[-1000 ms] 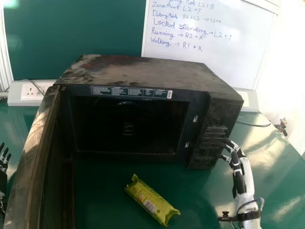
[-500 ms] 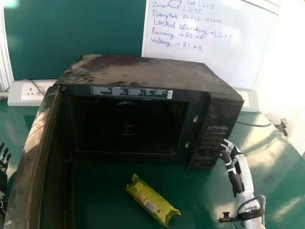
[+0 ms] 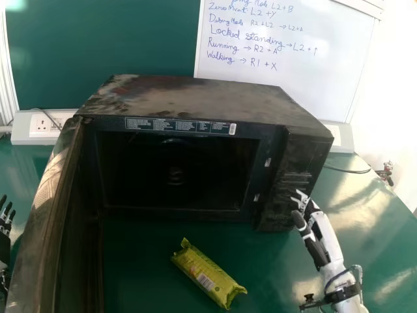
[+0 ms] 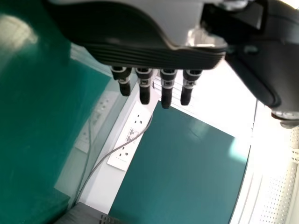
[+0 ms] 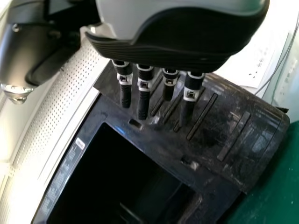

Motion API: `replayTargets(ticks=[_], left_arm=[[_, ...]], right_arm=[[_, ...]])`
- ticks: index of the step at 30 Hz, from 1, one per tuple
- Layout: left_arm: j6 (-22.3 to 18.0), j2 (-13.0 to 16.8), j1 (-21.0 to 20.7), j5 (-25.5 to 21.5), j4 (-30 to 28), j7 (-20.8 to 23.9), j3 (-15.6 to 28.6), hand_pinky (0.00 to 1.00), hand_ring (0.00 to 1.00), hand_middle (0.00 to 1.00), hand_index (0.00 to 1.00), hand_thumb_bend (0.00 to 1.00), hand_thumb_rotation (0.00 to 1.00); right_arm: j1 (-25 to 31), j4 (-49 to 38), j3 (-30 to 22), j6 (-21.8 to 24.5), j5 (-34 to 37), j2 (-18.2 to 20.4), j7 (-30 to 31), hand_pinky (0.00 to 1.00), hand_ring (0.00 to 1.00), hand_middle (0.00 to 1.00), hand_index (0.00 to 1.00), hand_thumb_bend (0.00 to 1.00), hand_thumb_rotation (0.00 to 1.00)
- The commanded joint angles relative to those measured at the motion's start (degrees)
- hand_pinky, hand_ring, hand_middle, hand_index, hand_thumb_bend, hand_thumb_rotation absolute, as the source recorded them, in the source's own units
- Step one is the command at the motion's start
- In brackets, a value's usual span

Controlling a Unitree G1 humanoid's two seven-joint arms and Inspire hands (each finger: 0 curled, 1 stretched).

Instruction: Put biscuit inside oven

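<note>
My right hand (image 3: 315,225) is beside the oven's control panel at the right, its fingers extended; in the right wrist view the hand (image 5: 177,42) hangs before the panel with fingers straight and holds nothing. The black oven (image 3: 195,101) stands with its door (image 3: 49,228) swung wide on the left and its cavity dark. A yellow-green biscuit packet (image 3: 207,274) lies slanted on the table in front of the oven, apart from both hands. My left hand (image 3: 5,228) is at the far left, outside the door; in the left wrist view the hand (image 4: 154,53) has its fingers straight.
A green table (image 3: 378,261) carries everything. Behind the oven are a whiteboard (image 3: 287,78) with handwriting and a socket strip (image 3: 29,127) at the left. A thin cable (image 3: 345,171) runs at the back right. The open door stands between my left hand and the packet.
My right hand has shifted a little to the left, across the front of the control panel. The packet, the oven door and my left hand have kept their places.
</note>
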Motion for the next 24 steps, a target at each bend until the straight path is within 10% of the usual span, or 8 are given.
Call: replayTargets(ticks=[1, 24], left_arm=[[0.2, -2.4, 1.4, 0.4, 1.8, 0.0, -1.1, 1.00, 0.95, 0.96, 1.00, 0.18, 0.00], [-0.1, -2.5, 0.9, 0.1, 2.5, -0.2, -1.4, 1.00, 0.94, 0.96, 1.00, 0.18, 0.00]], right_arm=[[0.8, -1.5, 0.5, 0.9, 0.2, -1.1, 0.9, 0.84, 0.87, 0.87, 0.96, 1.00, 0.78], [3.1, -18.4, 3.5, 20.0, -5.0, -12.7, 12.2, 0.95, 0.95, 0.94, 1.00, 1.00, 0.62]])
